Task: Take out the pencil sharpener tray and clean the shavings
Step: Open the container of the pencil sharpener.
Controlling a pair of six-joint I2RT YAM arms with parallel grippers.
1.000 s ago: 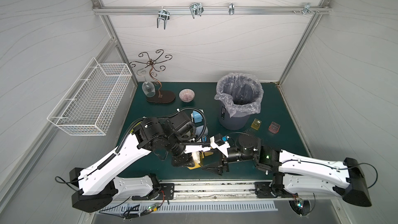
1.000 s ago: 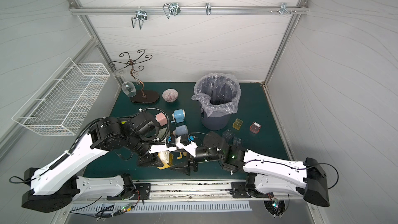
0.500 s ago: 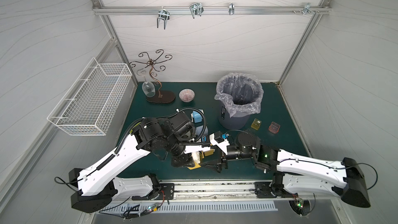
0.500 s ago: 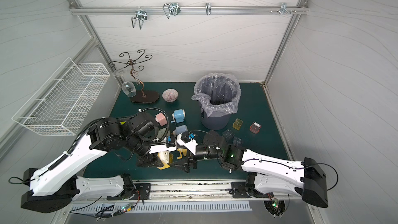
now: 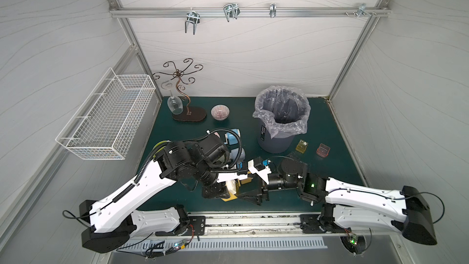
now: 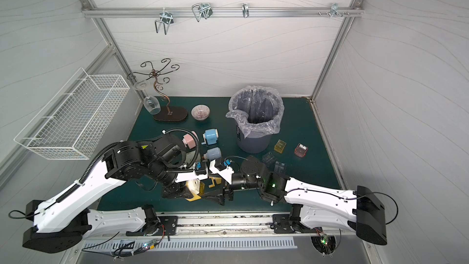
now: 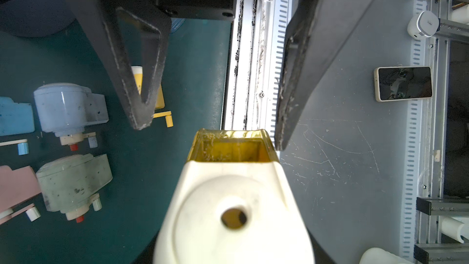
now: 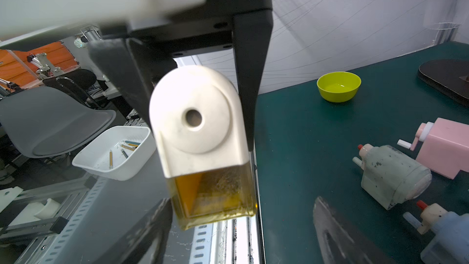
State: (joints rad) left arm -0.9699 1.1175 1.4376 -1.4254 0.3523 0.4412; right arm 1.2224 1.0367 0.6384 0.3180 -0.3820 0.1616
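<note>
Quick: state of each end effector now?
Left end effector: closed, holding the cream sharpener.
Right end effector: open, straddling the sharpener's yellow tray.

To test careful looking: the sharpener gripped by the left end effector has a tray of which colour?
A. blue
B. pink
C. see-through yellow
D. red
C: in the right wrist view, the tray under the cream sharpener, held in the left end effector, is see-through yellow, with shavings inside.
</note>
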